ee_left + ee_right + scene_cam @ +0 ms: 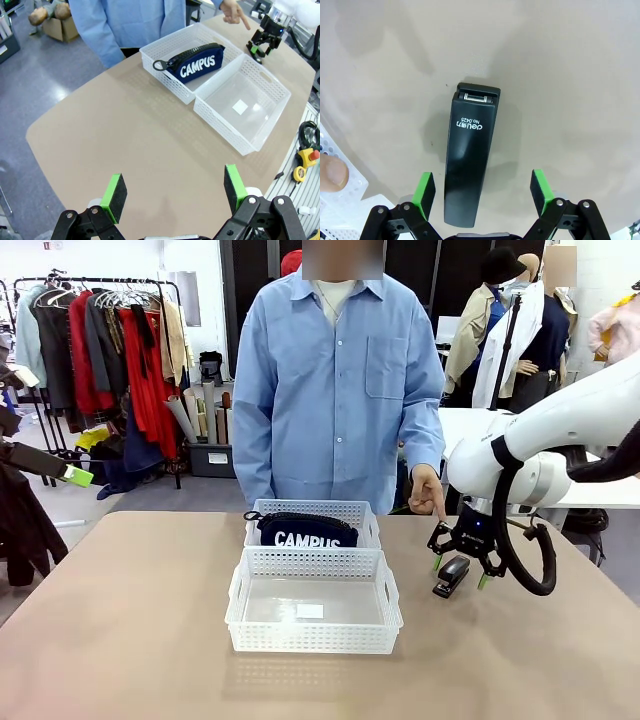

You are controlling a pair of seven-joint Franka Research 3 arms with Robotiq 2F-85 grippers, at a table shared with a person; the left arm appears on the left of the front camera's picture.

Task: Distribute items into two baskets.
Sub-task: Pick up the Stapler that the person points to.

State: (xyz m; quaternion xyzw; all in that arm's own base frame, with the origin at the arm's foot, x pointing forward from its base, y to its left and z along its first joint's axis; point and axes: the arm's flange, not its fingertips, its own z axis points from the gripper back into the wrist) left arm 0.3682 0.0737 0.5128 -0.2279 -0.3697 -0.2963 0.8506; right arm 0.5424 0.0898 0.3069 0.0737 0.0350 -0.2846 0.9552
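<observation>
Two white baskets stand end to end mid-table. The far basket (310,508) (170,37) holds the navy "CAMPUS" pouch (314,536) (197,62). The near basket (313,562) (225,135) has nothing in it. The black stapler (451,576) (470,160) lies on the table right of the baskets. My right gripper (460,572) (482,190) hangs open just above it, a green pad on each side of its long body, not touching. My left gripper (173,187) is open and holds nothing, high over the table's near left part.
A person in a blue shirt stands at the far edge. Their hand (428,495) (235,11) points down close to the stapler, and a fingertip (332,172) shows beside a basket corner (355,186). Bare tabletop (120,620) lies left of the baskets.
</observation>
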